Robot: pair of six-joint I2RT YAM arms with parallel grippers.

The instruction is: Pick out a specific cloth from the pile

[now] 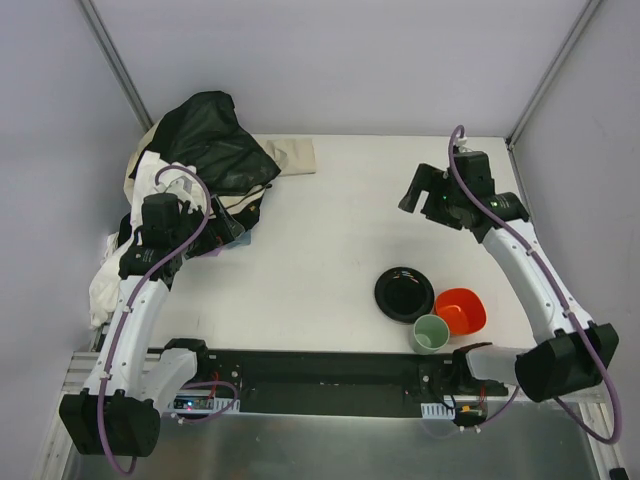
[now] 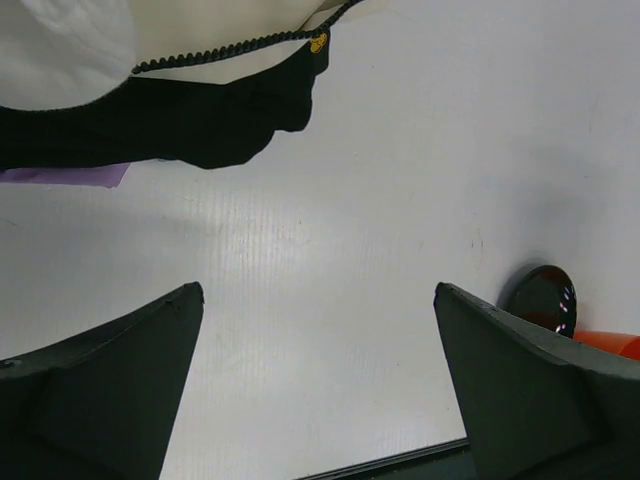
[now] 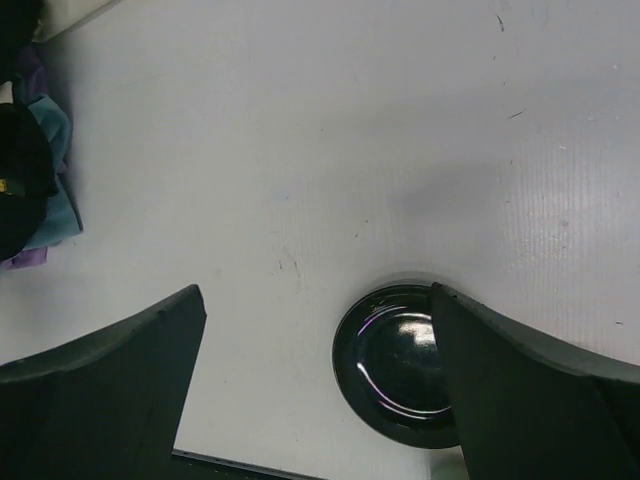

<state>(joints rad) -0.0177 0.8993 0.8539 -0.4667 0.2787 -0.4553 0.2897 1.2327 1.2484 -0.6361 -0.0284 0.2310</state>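
While the left tool (image 2: pixel 318 290) hangs released and empty just beside the pile (image 1: pixel 210 140) at the desk's (image 1: pixel 340 220) far-left corner, only a lavender sliver of the cloth (image 2: pixel 62 175) shows, tucked under a black garment (image 2: pixel 200 130) at the pile's near edge. The right tool (image 3: pixel 316 290), likewise released and empty, hovers well apart, beyond the plate (image 3: pixel 400 365).

No text, brand or number can be read in any view. A small yellow mark (image 2: pixel 318 42) on the black garment (image 2: pixel 200 125) is too small to make out, and a white label (image 1: pixel 436 411) below the table (image 1: pixel 330 220) is blurred.
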